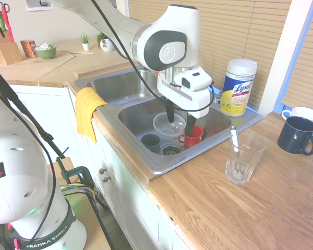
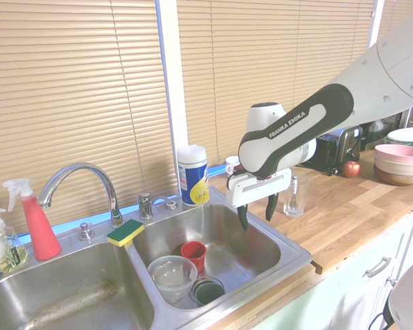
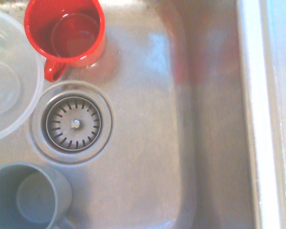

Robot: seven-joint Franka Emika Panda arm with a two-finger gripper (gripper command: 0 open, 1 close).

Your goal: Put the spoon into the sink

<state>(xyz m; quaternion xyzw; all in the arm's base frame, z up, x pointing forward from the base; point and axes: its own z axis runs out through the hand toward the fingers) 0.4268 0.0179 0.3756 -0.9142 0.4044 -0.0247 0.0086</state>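
The spoon (image 1: 234, 137) stands handle-up in a clear tumbler (image 1: 243, 158) on the wooden counter, just right of the sink (image 1: 126, 136). My gripper (image 1: 180, 126) hangs open and empty above the sink's right basin, well left of the tumbler. From the other side, the gripper (image 2: 257, 212) hovers over the basin's right part, with the tumbler (image 2: 295, 196) behind it on the counter. The wrist view looks straight down on the basin floor (image 3: 148, 143) and the round drain (image 3: 74, 122).
In the right basin sit a red cup (image 1: 192, 136), a clear bowl (image 1: 168, 125) and a dark cup (image 1: 151, 141). A Lysol canister (image 1: 238, 86) stands behind the sink. A yellow cloth (image 1: 87, 109) hangs over its front rim. A dark mug (image 1: 297, 134) stands right of the tumbler.
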